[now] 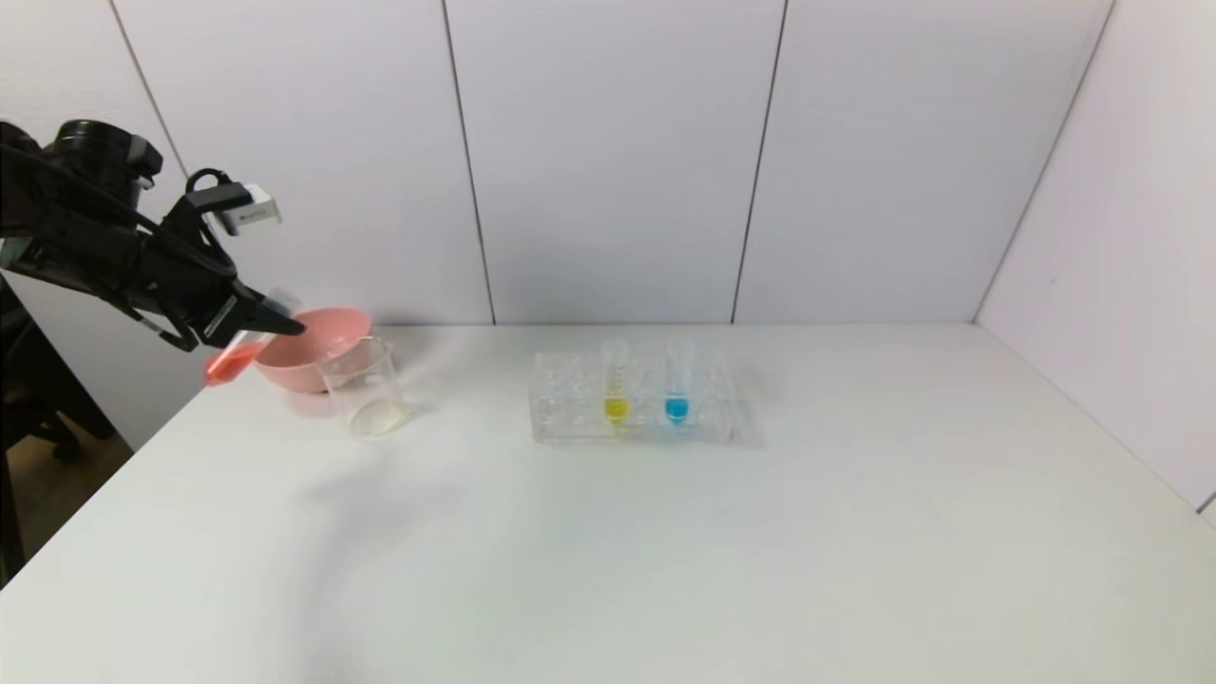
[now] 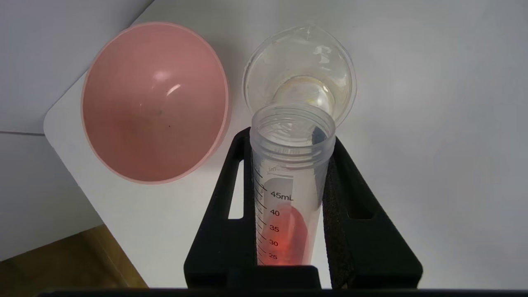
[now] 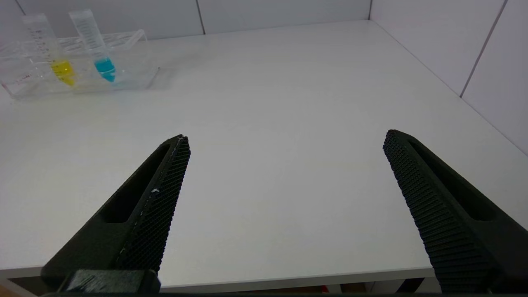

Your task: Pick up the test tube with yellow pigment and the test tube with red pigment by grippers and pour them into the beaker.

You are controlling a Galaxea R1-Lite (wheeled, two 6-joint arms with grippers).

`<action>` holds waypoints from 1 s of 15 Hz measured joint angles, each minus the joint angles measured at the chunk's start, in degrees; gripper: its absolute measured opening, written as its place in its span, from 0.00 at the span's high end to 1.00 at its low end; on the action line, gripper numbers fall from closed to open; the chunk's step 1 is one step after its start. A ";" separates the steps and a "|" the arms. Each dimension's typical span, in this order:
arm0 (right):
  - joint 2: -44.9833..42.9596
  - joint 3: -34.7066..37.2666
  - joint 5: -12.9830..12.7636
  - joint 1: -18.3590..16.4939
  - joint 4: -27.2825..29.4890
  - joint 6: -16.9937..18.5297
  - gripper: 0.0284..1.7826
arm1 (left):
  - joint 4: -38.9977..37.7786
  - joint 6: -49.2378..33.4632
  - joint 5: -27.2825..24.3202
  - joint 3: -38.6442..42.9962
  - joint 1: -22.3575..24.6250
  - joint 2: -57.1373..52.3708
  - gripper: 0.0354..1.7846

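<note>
The left gripper (image 1: 271, 318), black with looping cables and a small white block, is held raised at the far left of the white table (image 1: 608, 532), angled down to the right. It is clenched on the slim clear graduated test tube with red pigment (image 1: 236, 359), which is tilted: open mouth up toward the small clear glass beaker (image 1: 366, 388), red end lower, off the table's left edge. In the left wrist view the tube mouth (image 2: 293, 128) overlaps the beaker rim (image 2: 300, 76); contact cannot be told. The round pink plastic bowl (image 1: 318, 347) is seen just behind the beaker, partly hidden by the gripper. The test tube with yellow pigment (image 1: 615, 385) is left upright in the clear plastic rack (image 1: 632, 399), beside a blue-liquid tube (image 1: 676, 385). The right gripper (image 3: 284, 173) is seen only by its own wrist camera, released, fingers wide apart over the table's near edge.
</note>
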 joint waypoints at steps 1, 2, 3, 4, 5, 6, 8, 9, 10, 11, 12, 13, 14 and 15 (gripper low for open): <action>0.00 0.00 0.00 0.00 0.00 0.00 0.04 | 3.25 1.23 0.73 -2.46 -0.10 0.80 0.76; 0.00 0.00 0.00 0.00 0.00 0.00 0.04 | 5.22 2.89 2.00 -3.80 -0.26 1.43 0.76; 0.01 0.00 0.00 0.00 0.00 0.00 0.04 | 5.74 4.18 3.24 -4.55 -0.56 1.90 0.76; 0.01 0.00 0.00 0.00 0.00 -0.02 0.04 | 5.96 4.68 3.80 -4.96 -0.98 2.34 0.76; 0.00 0.00 0.00 0.00 -0.02 0.00 0.04 | 6.10 5.36 4.12 -5.16 -1.24 2.62 0.76; 0.00 0.00 0.00 0.00 0.00 0.00 0.04 | 6.16 6.23 4.82 -5.27 -1.61 2.86 0.76; 0.00 0.00 0.00 0.00 -0.02 0.00 0.04 | 6.27 7.33 7.46 -5.49 -2.44 3.28 0.76; 0.00 0.00 0.00 0.00 -0.02 0.00 0.04 | 6.62 8.42 9.18 -5.60 -2.88 3.41 0.76; 0.00 0.00 0.02 0.00 -0.02 0.00 0.04 | 6.84 9.18 11.08 -5.81 -3.56 3.55 0.76; 0.00 0.00 0.00 0.00 -0.02 0.00 0.04 | 6.89 9.36 12.14 -5.92 -4.25 3.69 0.76; 0.00 0.00 0.00 0.00 -0.05 0.00 0.04 | 6.89 9.42 12.86 -6.01 -5.11 3.83 0.76; 0.01 0.00 0.00 0.00 -0.02 0.00 0.04 | 6.84 9.47 14.28 -6.10 -6.12 4.00 0.76; 0.00 0.00 0.00 0.00 -0.02 0.00 0.04 | 6.79 9.48 16.25 -6.23 -6.99 4.22 0.76; 0.00 0.00 0.00 0.00 0.00 0.00 0.04 | 6.78 9.58 18.47 -6.38 -7.67 4.44 0.76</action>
